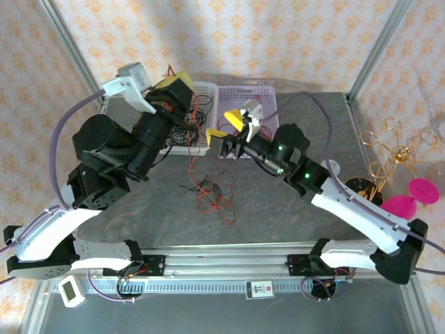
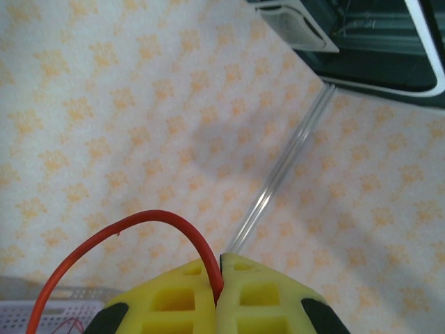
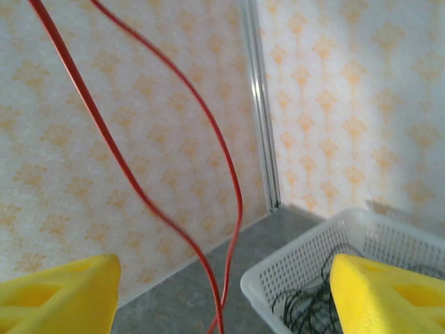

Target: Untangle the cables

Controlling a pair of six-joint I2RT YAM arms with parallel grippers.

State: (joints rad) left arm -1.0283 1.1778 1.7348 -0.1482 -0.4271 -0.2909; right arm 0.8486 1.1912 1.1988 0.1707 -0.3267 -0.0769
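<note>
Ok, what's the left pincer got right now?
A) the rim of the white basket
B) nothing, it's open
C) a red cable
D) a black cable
C: in the left wrist view the left pincer is shut on a red cable, which arches up and away from the pinch point.

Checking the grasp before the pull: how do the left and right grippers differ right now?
The left gripper is shut; the right gripper is open. The left gripper pinches a red cable; the right gripper holds nothing, red strands hanging free between its fingers. Both have yellow fingers.
</note>
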